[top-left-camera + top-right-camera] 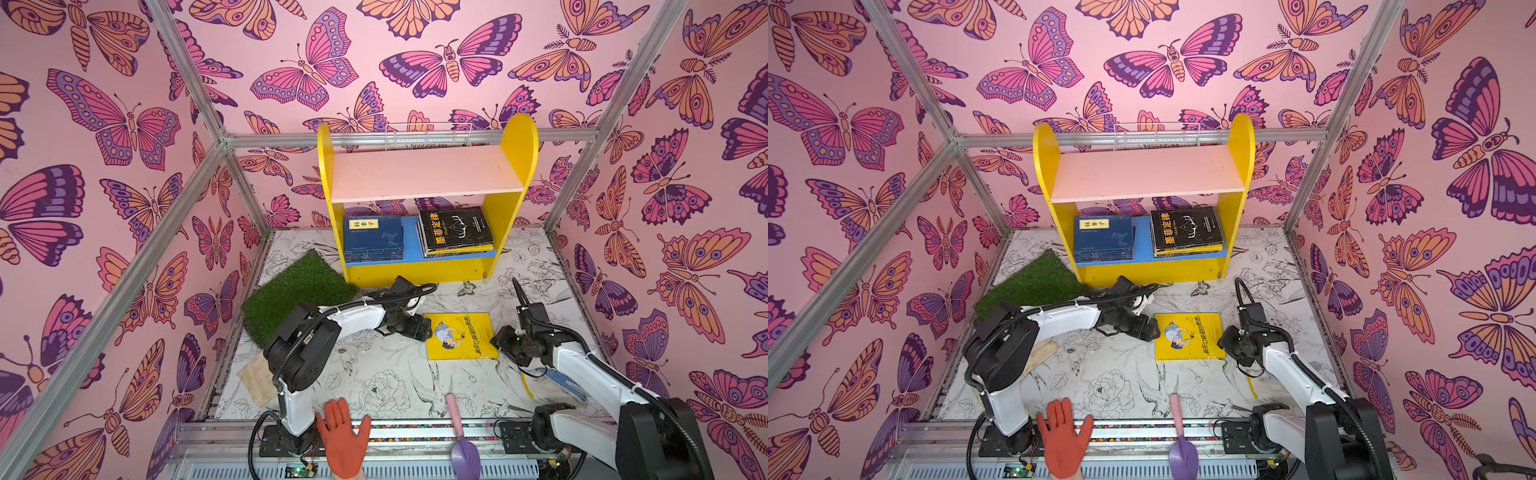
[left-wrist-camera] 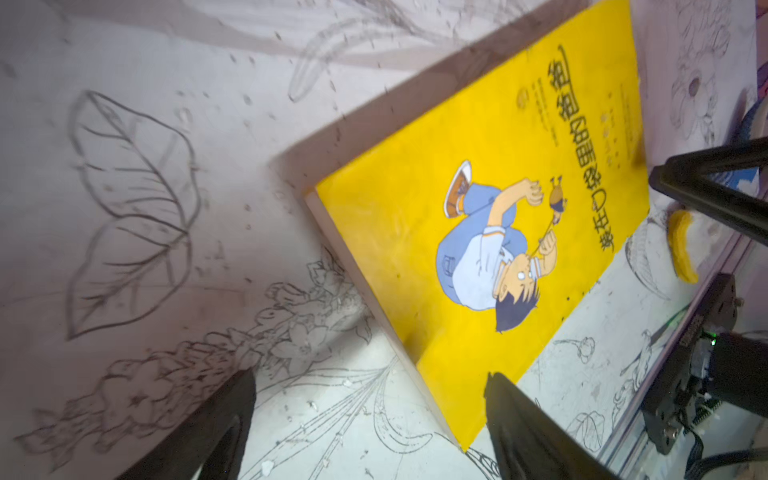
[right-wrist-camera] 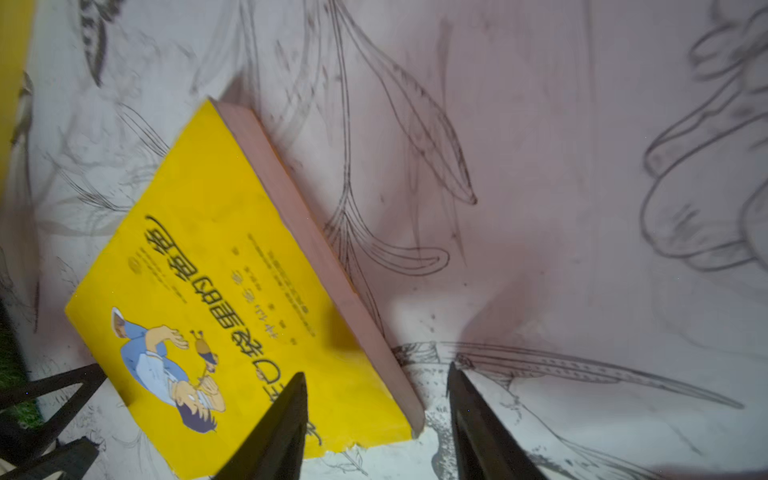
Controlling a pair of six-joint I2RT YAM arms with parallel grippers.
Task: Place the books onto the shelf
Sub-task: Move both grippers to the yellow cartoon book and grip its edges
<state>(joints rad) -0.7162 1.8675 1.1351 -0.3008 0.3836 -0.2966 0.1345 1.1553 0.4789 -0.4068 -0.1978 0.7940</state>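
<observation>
A bright yellow cartoon book point(image 1: 461, 336) point(image 1: 1190, 336) lies flat on the table between my two grippers. My left gripper point(image 1: 424, 328) point(image 2: 370, 376) is open at its left edge, one finger over the cover point(image 2: 498, 216) and the other over the table. My right gripper point(image 1: 496, 340) point(image 3: 376, 370) is open at the right edge, and a corner of the cover point(image 3: 232, 291) sits between its jaws. The shelf point(image 1: 515, 166) point(image 1: 1237, 166) stands at the back. Its blue lower board holds a navy stack point(image 1: 372, 239) and a stack topped by a black book point(image 1: 455, 228).
A patch of fake grass point(image 1: 297, 291) lies left of the shelf, near my left arm. An orange glove point(image 1: 343, 436) and a purple trowel point(image 1: 461, 436) rest on the front rail. A white wire rack point(image 1: 428, 135) stands behind the shelf. A beige cloth point(image 1: 257, 384) lies front left.
</observation>
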